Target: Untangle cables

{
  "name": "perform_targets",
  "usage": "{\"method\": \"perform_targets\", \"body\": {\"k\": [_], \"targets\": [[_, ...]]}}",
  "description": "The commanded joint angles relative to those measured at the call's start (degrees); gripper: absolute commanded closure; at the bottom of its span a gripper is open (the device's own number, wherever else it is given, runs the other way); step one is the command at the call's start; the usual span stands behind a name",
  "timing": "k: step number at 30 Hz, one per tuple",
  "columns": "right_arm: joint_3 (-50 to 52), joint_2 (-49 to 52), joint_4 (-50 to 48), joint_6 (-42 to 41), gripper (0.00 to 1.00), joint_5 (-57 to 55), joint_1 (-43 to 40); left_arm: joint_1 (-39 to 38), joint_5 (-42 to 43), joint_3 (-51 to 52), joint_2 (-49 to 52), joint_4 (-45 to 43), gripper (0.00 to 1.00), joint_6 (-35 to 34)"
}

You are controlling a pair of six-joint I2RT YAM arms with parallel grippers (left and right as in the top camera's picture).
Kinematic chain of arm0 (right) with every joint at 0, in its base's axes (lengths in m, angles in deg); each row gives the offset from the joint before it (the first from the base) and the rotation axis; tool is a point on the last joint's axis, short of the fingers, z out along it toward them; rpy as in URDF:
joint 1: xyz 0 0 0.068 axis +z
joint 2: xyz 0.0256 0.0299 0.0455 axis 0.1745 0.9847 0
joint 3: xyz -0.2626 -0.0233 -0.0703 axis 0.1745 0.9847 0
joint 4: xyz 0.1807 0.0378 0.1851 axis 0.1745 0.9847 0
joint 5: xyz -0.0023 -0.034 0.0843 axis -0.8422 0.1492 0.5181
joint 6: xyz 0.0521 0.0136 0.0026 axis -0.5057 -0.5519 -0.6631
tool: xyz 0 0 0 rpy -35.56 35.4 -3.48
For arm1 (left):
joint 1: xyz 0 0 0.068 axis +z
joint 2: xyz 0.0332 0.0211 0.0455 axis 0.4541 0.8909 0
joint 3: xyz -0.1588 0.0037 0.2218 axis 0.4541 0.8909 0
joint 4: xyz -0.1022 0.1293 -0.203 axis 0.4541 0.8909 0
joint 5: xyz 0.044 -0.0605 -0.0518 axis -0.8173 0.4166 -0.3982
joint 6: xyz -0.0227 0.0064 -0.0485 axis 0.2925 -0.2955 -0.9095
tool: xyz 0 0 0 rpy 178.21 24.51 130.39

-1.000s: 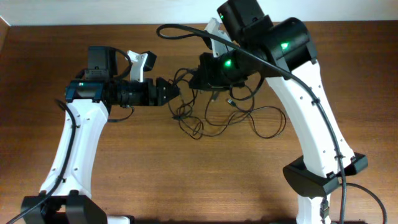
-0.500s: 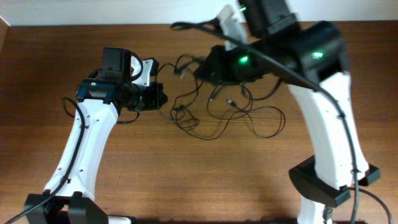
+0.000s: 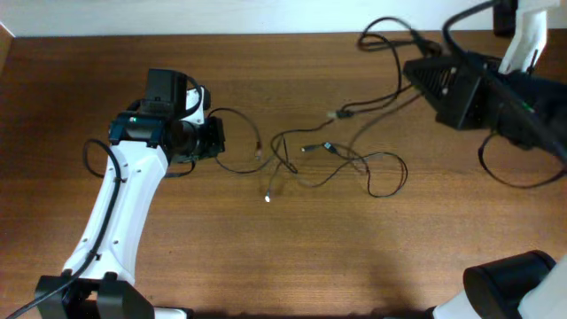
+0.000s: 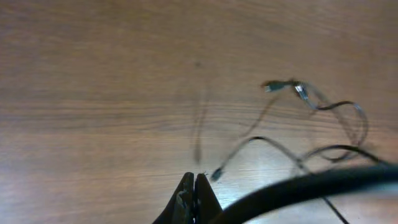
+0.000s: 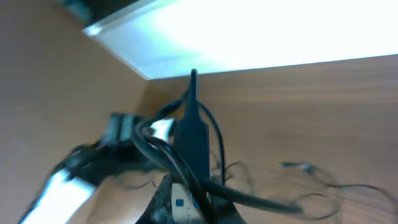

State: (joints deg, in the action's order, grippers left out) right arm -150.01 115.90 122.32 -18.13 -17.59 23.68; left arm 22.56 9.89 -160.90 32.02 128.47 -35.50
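The right gripper [image 3: 415, 71], clamped on the cables [image 3: 329, 147], has swung out to two o'clock, stretching them loose across the centre. The left gripper [image 3: 217, 139] stays pinched shut at nine.

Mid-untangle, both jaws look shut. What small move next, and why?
Probably ease the right gripper slightly rightward, away from the tangle. Its jaws look shut on a cord that runs nearly straight back to the loose crossings in the middle, so a gentle pull may slide it free. The left gripper is shut at the tangle's far side; whether it pins a cord is unclear.
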Motion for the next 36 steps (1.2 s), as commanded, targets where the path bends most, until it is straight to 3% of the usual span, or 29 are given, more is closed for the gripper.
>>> {"method": "perform_targets", "body": {"k": [1,6,10,15,22,25,28,31,34,36], "targets": [[2.97,1.49,0.35,0.81,0.96,-15.04,-0.17,0.98,20.48,-3.91,-1.81,-1.49,1.0,8.35],[10.67,1.53,0.35,0.59,0.96,-28.04,-0.2,2.01,33.57,-13.49,-5.29,-2.34,1.0,9.55],[19.23,1.66,0.11,0.61,0.96,-28.98,-0.22,2.01,40.3,-23.41,-6.97,-5.07,1.0,5.53],[30.84,2.12,-0.96,0.59,0.96,-30.18,-0.2,2.01,40.28,-35.15,-7.23,-13.94,1.0,-5.88],[46.31,2.12,-5.55,-3.93,0.96,-26.38,-0.2,1.99,39.36,-39.47,-7.1,-42.99,1.0,-27.39],[50.88,2.14,-7.04,-3.96,0.96,-25.62,-0.15,2.01,34.62,-39.47,-6.99,-49.44,1.0,-30.14],[54.71,2.14,-8.11,-3.96,0.93,-25.42,-0.2,2.01,25.44,-39.47,-6.99,-49.83,1.0,-31.01],[56.41,2.14,-8.26,-3.93,0.31,-24.59,-0.2,2.49,21.16,-39.47,-6.73,-49.64,1.0,-30.95],[56.52,2.14,-8.31,-3.93,0.0,-22.71,-0.15,3.32,20.02,-39.45,-6.19,-49.11,1.0,-30.51],[56.52,2.14,-8.31,-3.91,0.01,-21.2,-0.15,4.04,16.85,-39.45,-5.86,-47.63,1.0,-30.51]]}}
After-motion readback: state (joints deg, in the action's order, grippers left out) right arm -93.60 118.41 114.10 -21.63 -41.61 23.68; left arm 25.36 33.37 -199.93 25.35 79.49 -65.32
